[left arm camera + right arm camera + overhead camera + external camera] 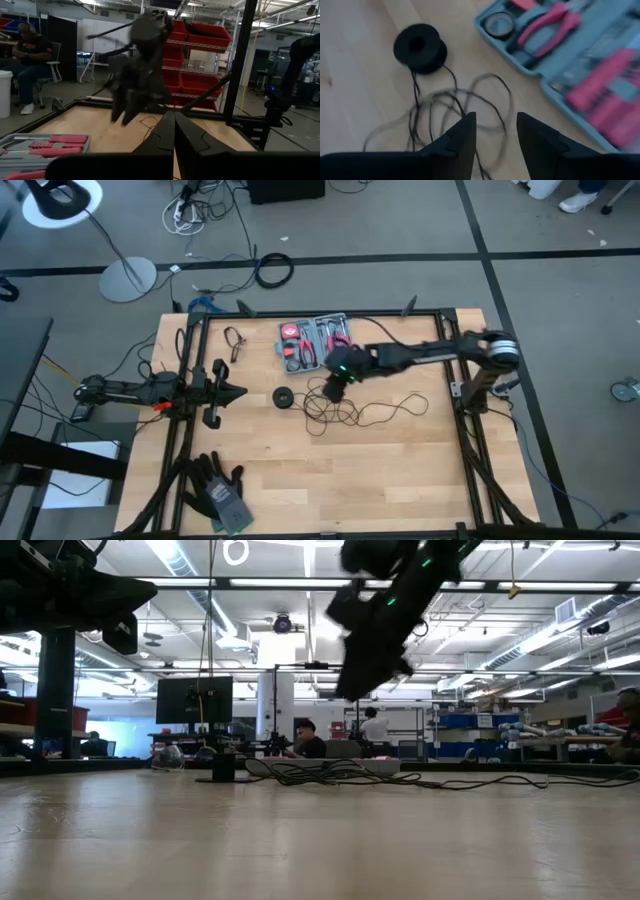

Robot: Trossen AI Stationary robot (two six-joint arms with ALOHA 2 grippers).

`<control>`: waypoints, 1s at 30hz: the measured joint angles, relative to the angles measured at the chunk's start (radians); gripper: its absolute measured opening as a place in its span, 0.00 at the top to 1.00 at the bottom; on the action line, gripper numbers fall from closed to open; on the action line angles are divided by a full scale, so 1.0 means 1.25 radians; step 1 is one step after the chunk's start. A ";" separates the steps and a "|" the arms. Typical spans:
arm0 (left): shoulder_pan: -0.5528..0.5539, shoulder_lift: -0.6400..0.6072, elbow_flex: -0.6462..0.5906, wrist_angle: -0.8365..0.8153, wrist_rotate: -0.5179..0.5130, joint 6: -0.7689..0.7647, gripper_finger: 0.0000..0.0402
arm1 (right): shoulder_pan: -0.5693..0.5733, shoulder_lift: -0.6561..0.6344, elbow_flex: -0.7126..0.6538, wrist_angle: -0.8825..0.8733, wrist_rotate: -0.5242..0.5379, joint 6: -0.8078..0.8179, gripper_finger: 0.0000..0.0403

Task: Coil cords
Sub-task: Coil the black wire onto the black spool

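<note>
left arm: lies along the left side of the high view, reaching rightward from the left edge at mid height. left gripper (236, 391) sits left of centre, fingers pressed together and pointing right. in the left wrist view the two dark fingers (162, 134) meet in a closed wedge at bottom centre.

right arm: enters the high view from the right, base at right of centre, and stretches leftward toward mid-frame. right gripper (331, 390) sits near centre, pointing down. in the right wrist view its fingers (463, 132) stand apart at the bottom, nothing between them. in the low view this arm hangs in the upper centre, its gripper (358, 678) raised.
</note>
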 joint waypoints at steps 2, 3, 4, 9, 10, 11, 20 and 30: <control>0.000 0.000 0.000 0.000 0.000 0.000 0.98 | 0.036 -0.063 -0.057 0.000 0.051 0.016 0.65; 0.000 0.000 0.000 0.000 0.000 0.000 0.98 | 0.055 -0.093 -0.091 0.006 0.069 0.028 0.65; 0.000 0.000 0.000 0.000 0.000 0.000 0.98 | 0.072 -0.120 -0.126 0.020 0.089 0.043 0.65; 0.000 0.000 0.000 0.000 0.000 0.000 0.98 | 0.152 -0.218 -0.345 0.193 0.216 0.120 0.65; 0.000 0.000 0.000 0.001 0.000 0.000 0.98 | 0.164 -0.223 -0.393 0.262 0.239 0.125 0.65; 0.000 0.000 0.000 0.001 0.000 0.000 0.98 | 0.174 -0.224 -0.439 0.342 0.257 0.126 0.65; 0.000 0.000 0.000 0.001 0.000 0.000 0.98 | 0.180 -0.004 -0.668 1.124 0.284 -0.036 0.65; 0.000 0.000 0.000 0.002 0.000 0.000 0.98 | 0.149 0.191 -0.623 1.223 0.268 -0.185 0.65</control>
